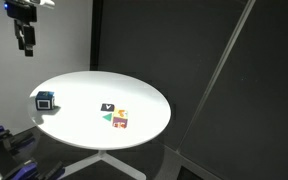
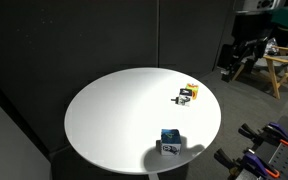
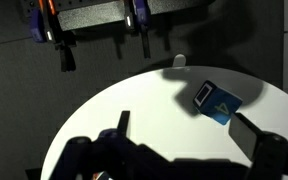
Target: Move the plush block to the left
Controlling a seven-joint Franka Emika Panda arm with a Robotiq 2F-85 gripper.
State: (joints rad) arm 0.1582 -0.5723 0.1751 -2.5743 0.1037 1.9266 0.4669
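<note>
Surface [image 1: 134, 90]: round, white. Gripper [image 1: 24, 45]: hung high, out beyond the surface's rim. Its fingers [image 3: 124, 122] stood spread wide in the wrist view, gripping nothing and touching nothing. Plush block [image 1: 45, 100]: blue-topped, upright, just inside the surface's rim, well below the fingers. In the wrist view it lay ahead of them, toward that view's right. It was near-cubic, with no marked long axis. Cluster of smaller blocks [image 1: 114, 114]: nearer the surface's middle.

Dim room, brightly lit tabletop [image 1: 94, 95]
</note>
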